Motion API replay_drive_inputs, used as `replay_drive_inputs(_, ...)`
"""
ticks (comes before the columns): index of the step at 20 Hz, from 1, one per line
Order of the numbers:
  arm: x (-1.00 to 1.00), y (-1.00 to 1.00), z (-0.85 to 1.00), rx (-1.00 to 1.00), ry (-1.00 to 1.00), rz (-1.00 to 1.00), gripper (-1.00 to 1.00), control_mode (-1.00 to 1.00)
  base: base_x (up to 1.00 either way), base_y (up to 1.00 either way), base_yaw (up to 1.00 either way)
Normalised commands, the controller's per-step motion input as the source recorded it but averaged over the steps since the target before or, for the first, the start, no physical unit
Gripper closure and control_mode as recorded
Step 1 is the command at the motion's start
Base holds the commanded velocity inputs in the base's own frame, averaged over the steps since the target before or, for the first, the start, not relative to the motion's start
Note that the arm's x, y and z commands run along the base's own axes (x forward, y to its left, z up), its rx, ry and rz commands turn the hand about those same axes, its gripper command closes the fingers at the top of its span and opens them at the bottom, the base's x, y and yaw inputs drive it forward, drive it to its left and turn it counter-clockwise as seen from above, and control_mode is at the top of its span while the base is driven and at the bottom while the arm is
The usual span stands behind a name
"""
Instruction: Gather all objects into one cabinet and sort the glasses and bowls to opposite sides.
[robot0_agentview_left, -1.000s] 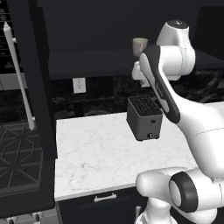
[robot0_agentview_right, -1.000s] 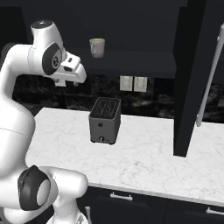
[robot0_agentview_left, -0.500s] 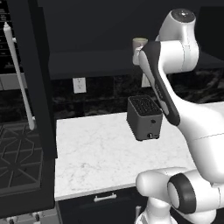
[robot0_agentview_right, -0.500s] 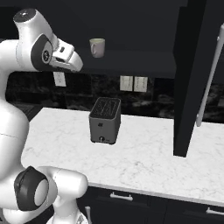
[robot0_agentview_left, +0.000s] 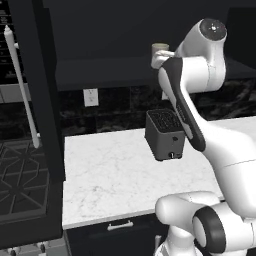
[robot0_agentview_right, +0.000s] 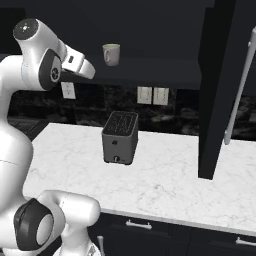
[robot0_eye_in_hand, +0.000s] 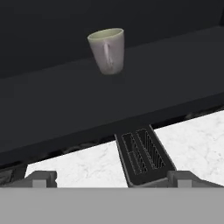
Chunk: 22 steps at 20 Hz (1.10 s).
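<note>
A grey mug (robot0_eye_in_hand: 107, 50), one of the glasses, stands upright on the dark shelf (robot0_eye_in_hand: 166, 70) of the open black cabinet. The same mug (robot0_agentview_right: 111, 53) sits at the shelf's left part in the right base view, and peeks out behind the arm in the left base view (robot0_agentview_left: 160, 48). My gripper (robot0_eye_in_hand: 111, 178) is open with nothing between its fingertips (robot0_eye_in_hand: 41, 177). It hangs in front of the shelf and a little above it, apart from the mug. The cabinet door (robot0_agentview_right: 217, 90) stands open, its silver bar handle (robot0_agentview_right: 241, 87) facing out. The bowls are out of view.
A black toaster (robot0_agentview_right: 120, 137) stands on the white marble counter (robot0_agentview_right: 170, 180), below the shelf and under my hand. The other open door (robot0_agentview_left: 37, 95) hangs over the counter's left end, beside a stove (robot0_agentview_left: 20, 175). Wall outlets (robot0_agentview_right: 152, 95) sit on the backsplash.
The arm has lifted, and the hand has risen above the level of the shelf. The mug and the toaster have stayed where they were.
</note>
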Motion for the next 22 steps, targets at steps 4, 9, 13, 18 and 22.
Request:
replay_drive_inputs(4, 0.07, 0.0, 0.12, 0.03, -0.15, 0.0, -1.0, -1.0, 0.0, 0.0, 0.0)
replay_drive_inputs(9, 0.0, -0.02, 0.04, 0.01, -0.01, 0.0, -1.0, -1.0, 0.0, 0.0, 0.0)
replay_drive_inputs(13, 0.09, 0.0, 0.26, 0.0, 0.0, 0.0, -1.0, -1.0, 0.0, 0.0, 0.0)
replay_drive_inputs(18, 0.1, 0.0, 0.48, -0.01, 0.01, 0.0, -1.0, -1.0, 0.0, 0.0, 0.0)
replay_drive_inputs(22, 0.01, 0.0, 0.16, -0.03, 0.01, 0.0, -1.0, -1.0, 0.0, 0.0, 0.0)
